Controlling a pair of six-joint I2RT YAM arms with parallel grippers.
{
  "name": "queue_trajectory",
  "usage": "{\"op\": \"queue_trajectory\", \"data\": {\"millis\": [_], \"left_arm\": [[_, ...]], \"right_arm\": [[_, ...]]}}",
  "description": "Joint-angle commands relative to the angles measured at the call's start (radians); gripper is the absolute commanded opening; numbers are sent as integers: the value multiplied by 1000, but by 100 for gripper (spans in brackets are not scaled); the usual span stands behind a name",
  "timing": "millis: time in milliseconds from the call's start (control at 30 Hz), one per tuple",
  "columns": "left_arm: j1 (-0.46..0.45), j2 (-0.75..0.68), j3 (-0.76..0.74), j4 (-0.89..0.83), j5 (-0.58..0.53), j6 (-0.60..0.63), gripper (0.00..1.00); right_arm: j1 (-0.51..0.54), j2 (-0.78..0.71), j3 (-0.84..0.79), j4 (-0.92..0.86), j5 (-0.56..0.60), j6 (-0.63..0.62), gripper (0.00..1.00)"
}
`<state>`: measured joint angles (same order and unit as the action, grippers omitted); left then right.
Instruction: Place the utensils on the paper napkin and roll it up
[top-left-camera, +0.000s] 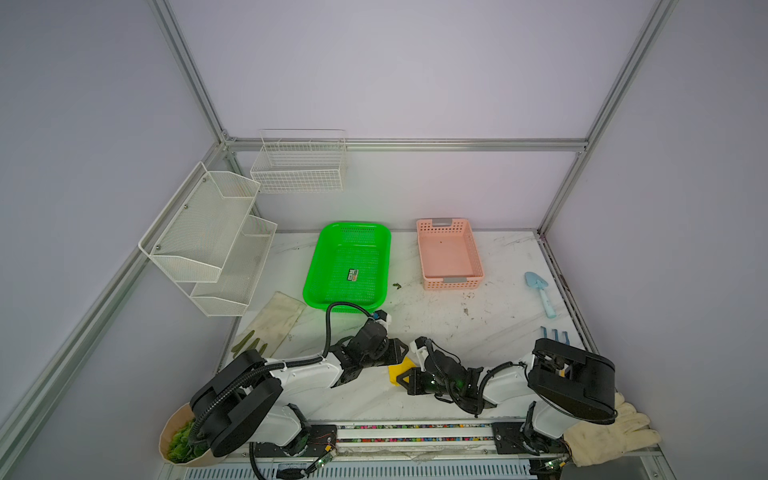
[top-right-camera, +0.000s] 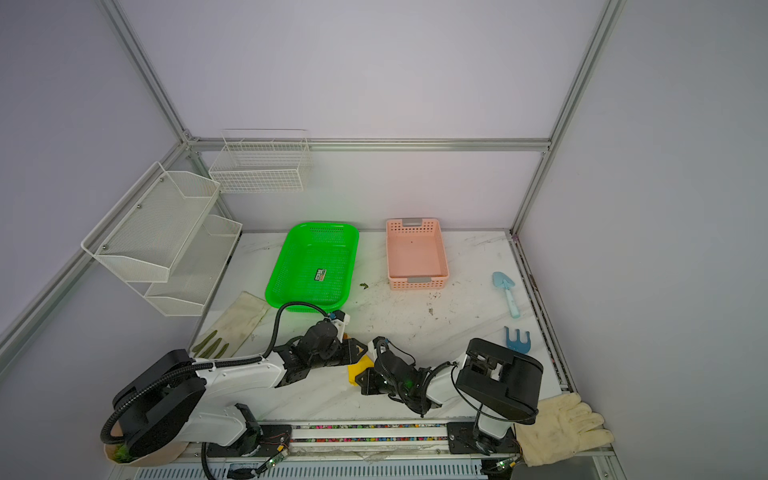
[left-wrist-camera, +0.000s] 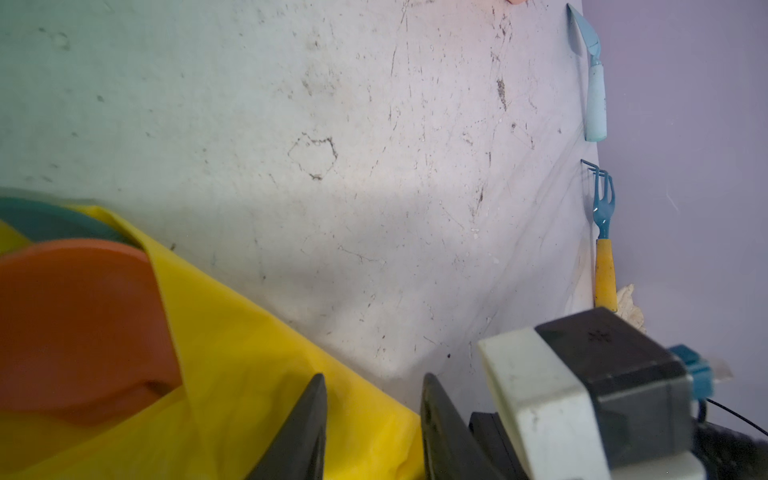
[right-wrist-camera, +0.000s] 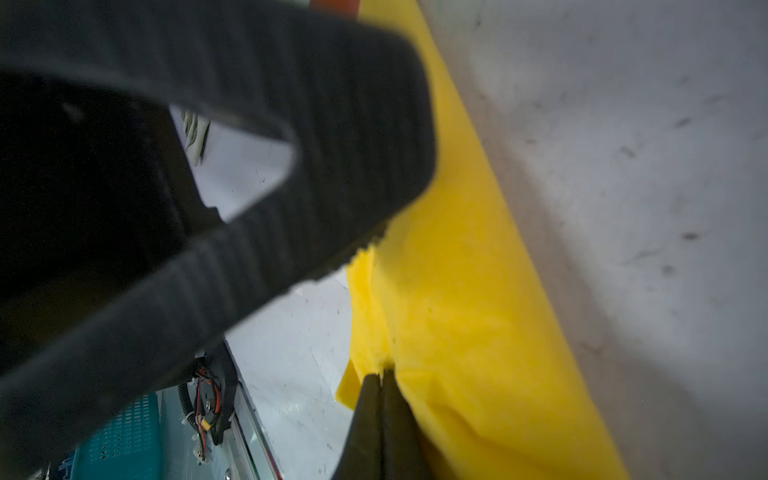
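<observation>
Wrapping the utensils (left-wrist-camera: 79, 328) at the front middle of the table (top-left-camera: 436, 328), the paper napkin (top-left-camera: 400, 371) is pinched at its edge by the closed right gripper (right-wrist-camera: 382, 374); the left gripper (left-wrist-camera: 374, 379) stands spread over it. Behind, the green basket (top-left-camera: 353, 227) holds what seems a small label (top-left-camera: 353, 274).

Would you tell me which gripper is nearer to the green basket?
Left. The left gripper is in front of the near right corner of the green basket; the right gripper, shut on the yellow napkin, is slightly farther forward.
</observation>
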<state>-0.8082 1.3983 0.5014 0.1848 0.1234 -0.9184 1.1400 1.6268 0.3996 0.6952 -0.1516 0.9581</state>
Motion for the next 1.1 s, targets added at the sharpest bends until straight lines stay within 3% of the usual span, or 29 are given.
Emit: {"op": "queue_trajectory", "data": {"millis": [0, 767, 967, 1067], "left_arm": [[-6, 6, 14, 84, -2, -36, 35], [-17, 7, -139, 143, -34, -80, 30], [-17, 44, -175, 174, -47, -73, 29], [-18, 53, -194, 198, -50, -71, 28]], "right_arm": [[10, -7, -26, -127, 24, 21, 0], [10, -106, -2, -209, 47, 24, 0], [9, -291, 65, -364, 40, 5, 11], [-41, -422, 96, -445, 23, -43, 16]]}}
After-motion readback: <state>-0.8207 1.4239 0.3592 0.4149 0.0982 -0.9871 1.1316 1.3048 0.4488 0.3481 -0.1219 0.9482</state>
